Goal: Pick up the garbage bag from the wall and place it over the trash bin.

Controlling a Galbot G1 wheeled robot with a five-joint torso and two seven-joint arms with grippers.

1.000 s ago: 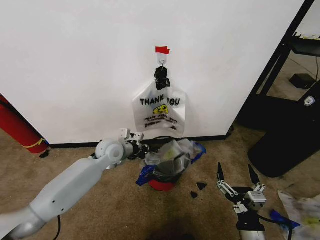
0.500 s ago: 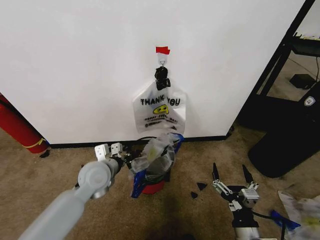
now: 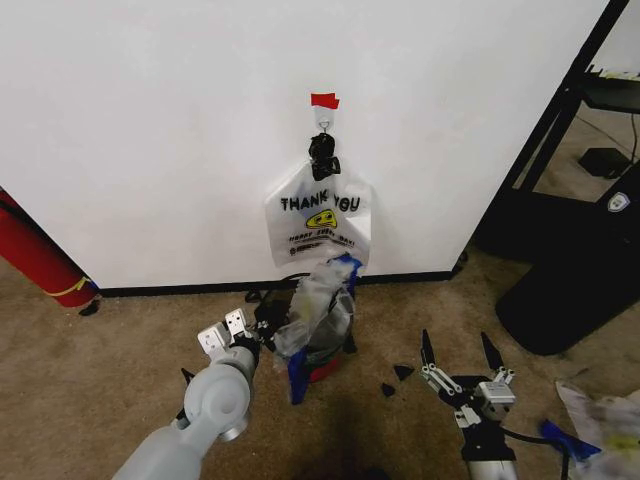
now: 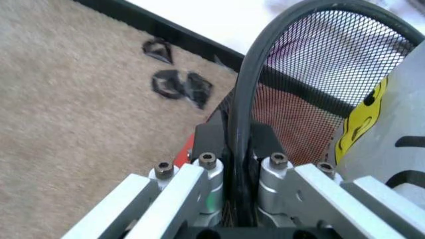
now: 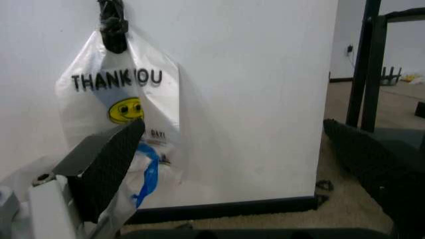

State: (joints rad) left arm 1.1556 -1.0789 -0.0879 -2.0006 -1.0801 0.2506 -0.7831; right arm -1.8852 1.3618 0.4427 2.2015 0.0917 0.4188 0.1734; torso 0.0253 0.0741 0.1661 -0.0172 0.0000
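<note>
The left gripper (image 3: 228, 331) is pinched on the bin's (image 3: 318, 352) mesh rim (image 4: 247, 94), seemingly to steady it on the carpet by the wall's (image 3: 150, 130) baseboard. The bag (image 3: 318, 305) sits bunched in and over the bin, not yet spread around the rim. The right gripper (image 3: 458, 352) waits spread wide, held up above the carpet beside the bin.

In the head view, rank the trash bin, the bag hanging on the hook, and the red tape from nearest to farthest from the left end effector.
1. The trash bin: its rim is clamped in the left end effector, on the carpet.
2. The hanging THANK YOU bag: on the wall above the bin.
3. The red tape: highest on the wall, above the hook.
</note>
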